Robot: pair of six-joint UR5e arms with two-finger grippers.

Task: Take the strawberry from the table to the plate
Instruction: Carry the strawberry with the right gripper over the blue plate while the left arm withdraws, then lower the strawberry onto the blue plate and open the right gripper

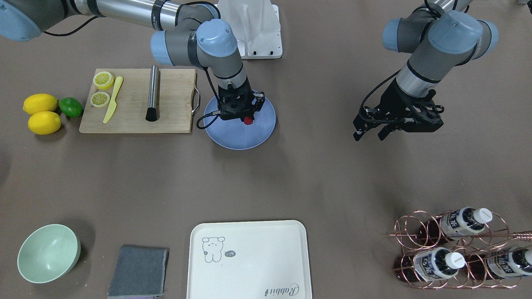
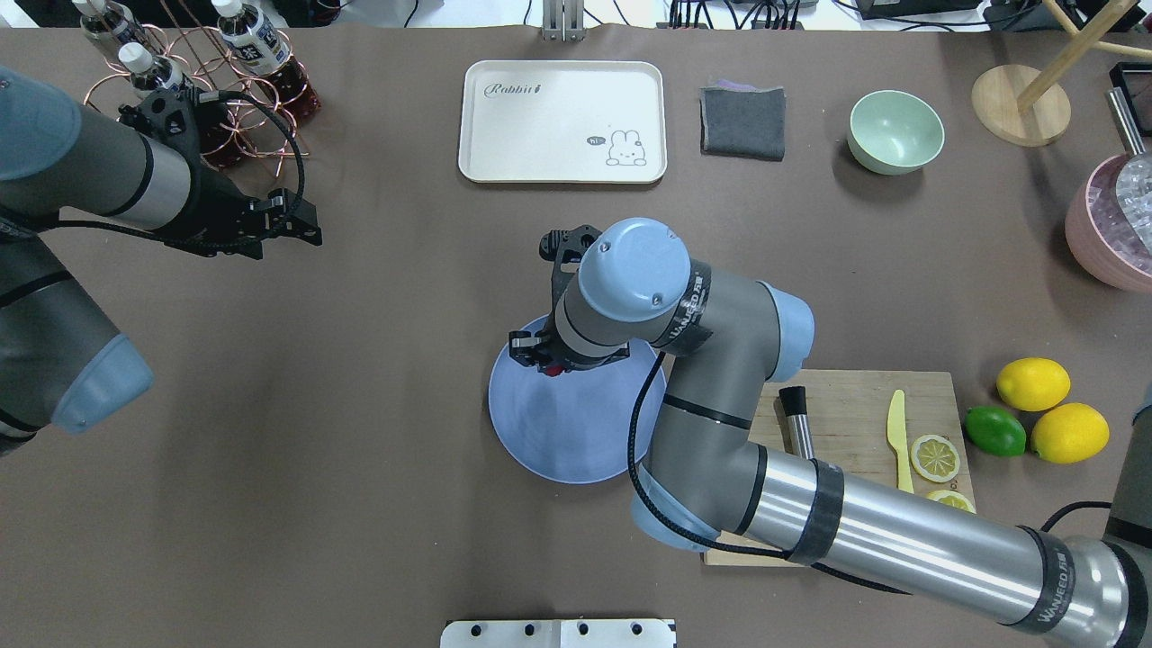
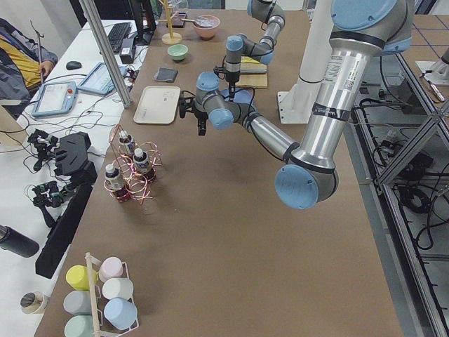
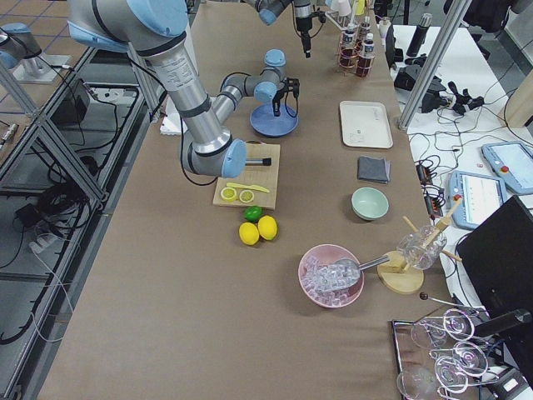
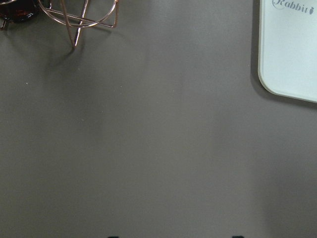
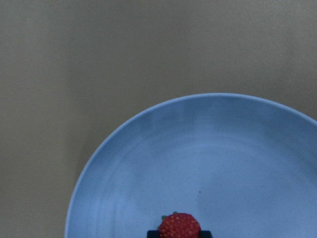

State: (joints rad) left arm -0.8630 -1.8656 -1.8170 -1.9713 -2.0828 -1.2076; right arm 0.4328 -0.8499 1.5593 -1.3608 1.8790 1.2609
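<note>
The strawberry (image 1: 248,121) is a tiny red berry held between the fingers of my right gripper (image 1: 245,117), which is shut on it. It hangs just over the blue-lavender plate (image 1: 241,137), inside the rim on the side farther from the robot. The right wrist view shows the strawberry (image 6: 179,225) at the bottom edge against the plate (image 6: 198,148). From overhead, the right gripper (image 2: 551,362) sits over the plate (image 2: 567,441). My left gripper (image 1: 371,133) hovers open and empty over bare table (image 1: 316,174), far from the plate.
A wooden cutting board (image 1: 133,112) with lemon halves, a yellow knife and a metal tool lies beside the plate. Two lemons and a lime (image 1: 70,106) sit past it. A cream tray (image 1: 249,257), mint bowl (image 1: 48,253), grey cloth (image 1: 139,272) and bottle rack (image 1: 457,249) line the operators' edge.
</note>
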